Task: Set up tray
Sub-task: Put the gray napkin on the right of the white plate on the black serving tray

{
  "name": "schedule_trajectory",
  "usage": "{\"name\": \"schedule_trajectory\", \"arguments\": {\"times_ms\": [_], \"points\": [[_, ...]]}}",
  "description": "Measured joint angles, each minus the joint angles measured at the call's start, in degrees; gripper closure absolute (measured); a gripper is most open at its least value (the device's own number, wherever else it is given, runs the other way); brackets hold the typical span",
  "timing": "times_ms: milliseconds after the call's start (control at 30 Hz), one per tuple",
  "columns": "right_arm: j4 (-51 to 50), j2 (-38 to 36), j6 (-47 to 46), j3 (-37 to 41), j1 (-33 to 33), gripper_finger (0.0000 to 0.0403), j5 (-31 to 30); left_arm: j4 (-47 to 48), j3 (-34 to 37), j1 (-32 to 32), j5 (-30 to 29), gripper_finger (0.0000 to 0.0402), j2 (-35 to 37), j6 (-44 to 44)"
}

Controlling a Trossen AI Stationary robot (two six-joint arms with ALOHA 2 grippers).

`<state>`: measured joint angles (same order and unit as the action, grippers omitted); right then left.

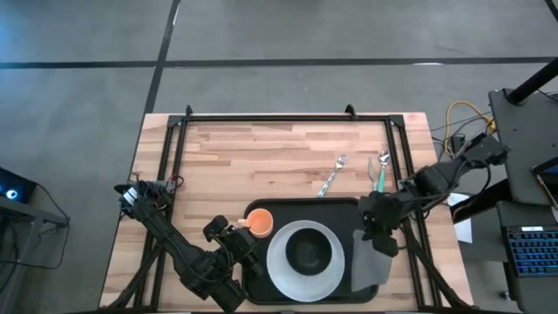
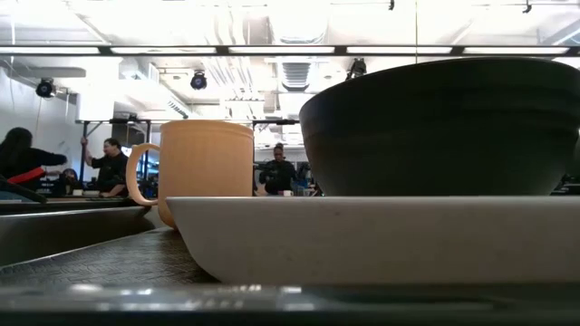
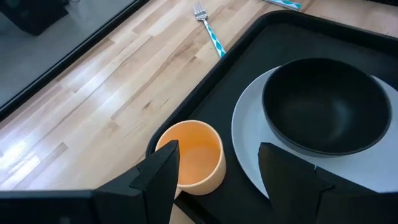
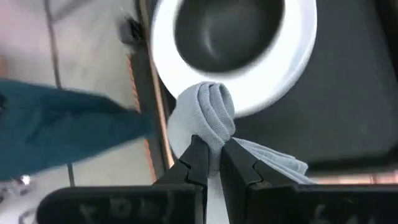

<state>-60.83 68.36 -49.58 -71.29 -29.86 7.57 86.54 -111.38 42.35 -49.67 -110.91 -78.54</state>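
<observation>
Grey cloth is bunching up between the closed fingers of the right pincer (image 4: 211,163), which is pinching the napkin (image 1: 370,262) so that it drapes over the right end of the tray (image 1: 344,209), just beside the white plate (image 1: 277,262). Directly ahead of that pincer, the black bowl (image 1: 309,250) is sitting in the middle of the plate. On the opposite side of the plate, the left pincer (image 3: 217,165) is hovering with its fingers spread apart, gripping nothing, just on the near side of the orange cup (image 3: 194,155) that is standing in the tray's corner. Farther out from both pincers, past the tray's far rim, a teal-handled fork (image 1: 331,177) and a teal-handled spoon (image 1: 381,171) are lying on the bare wooden surface (image 1: 261,153).
</observation>
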Motion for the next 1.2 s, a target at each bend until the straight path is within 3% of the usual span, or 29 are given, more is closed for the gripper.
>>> {"name": "schedule_trajectory", "arguments": {"times_ms": [133,300,567,800,1000,1200], "points": [[2.93,0.39,0.45,7.08,0.8,0.0392,2.14,0.04,0.12,0.0,-0.02,0.0203,0.0,0.0],[17.16,0.5,-0.32,19.03,1.0,0.0391,2.22,0.0,0.12,0.0,-0.02,0.0203,0.0,-0.02],[19.08,0.51,-3.97,27.77,1.17,0.039,-14.74,-0.19,0.14,0.0,-0.02,0.0203,0.0,-0.02],[18.95,2.48,6.84,28.13,1.86,0.039,-25.88,-0.26,0.14,0.0,-0.02,0.0203,0.02,-0.02],[17.98,6.81,9.28,28.14,3.44,0.0377,-24.56,-0.5,0.14,0.0,-0.02,0.0203,0.02,-0.04],[17.63,10.21,9.22,25.4,3.09,0.0311,-17.77,-0.5,0.14,0.0,0.0,0.0203,0.02,-0.2]]}}
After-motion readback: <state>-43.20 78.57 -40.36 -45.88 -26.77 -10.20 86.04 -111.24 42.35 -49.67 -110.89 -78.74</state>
